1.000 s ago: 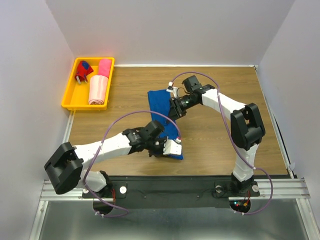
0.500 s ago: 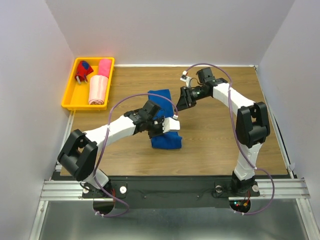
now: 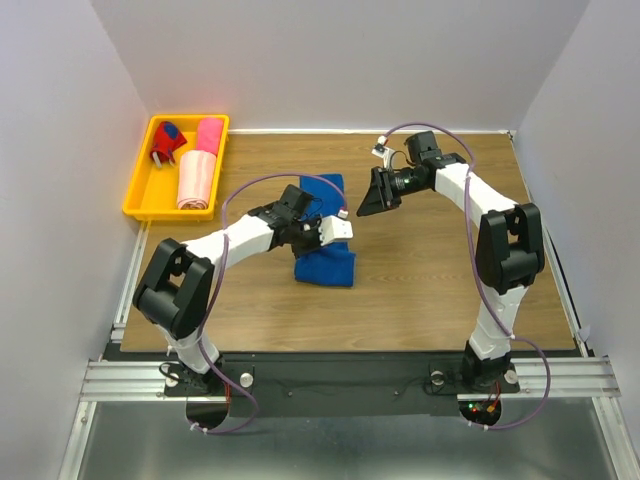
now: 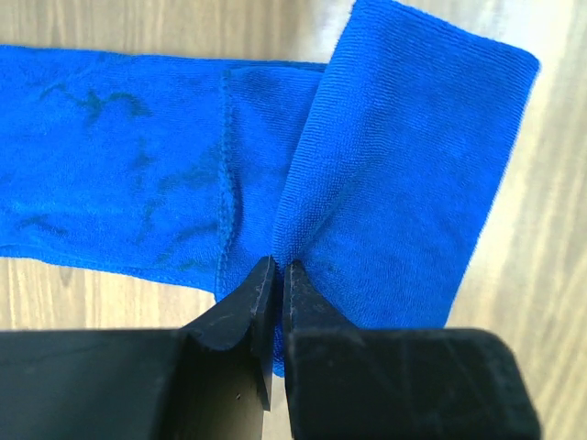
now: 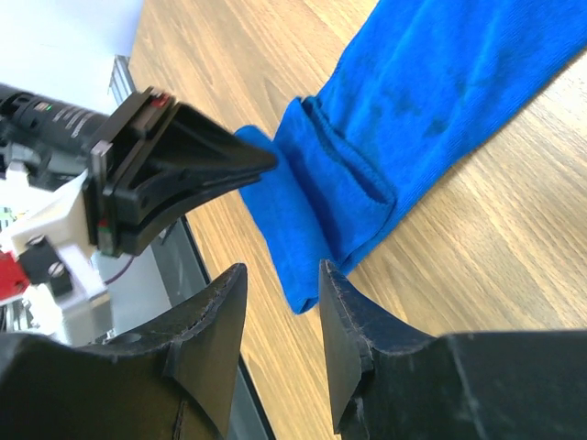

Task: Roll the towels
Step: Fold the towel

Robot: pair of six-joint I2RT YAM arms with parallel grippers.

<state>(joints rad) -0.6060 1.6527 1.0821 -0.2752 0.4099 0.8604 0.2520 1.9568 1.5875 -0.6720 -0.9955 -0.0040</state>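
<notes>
The royal blue towel (image 3: 326, 265) lies mid-table, its near end folded back over itself. My left gripper (image 3: 322, 232) is shut on that folded end, pinching a ridge of cloth (image 4: 275, 264); the rest of the towel (image 4: 110, 156) stretches flat toward the far edge. My right gripper (image 3: 372, 200) is open and empty, off the towel's right side. In the right wrist view it (image 5: 282, 268) hovers clear of the fold (image 5: 316, 211), with the left gripper (image 5: 183, 165) beside it. The hot pink towel (image 3: 208, 133) and the pale pink towel (image 3: 197, 180) lie in the tray.
The yellow tray (image 3: 140, 195) stands at the far left corner and also holds a small red and blue item (image 3: 167, 143). White walls close the table on three sides. The metal rail (image 3: 340, 375) with the arm bases runs along the near edge.
My left gripper has carried the towel's near end away from the table's front edge, folding it over. My right gripper has left the towel and drawn back to the right.
</notes>
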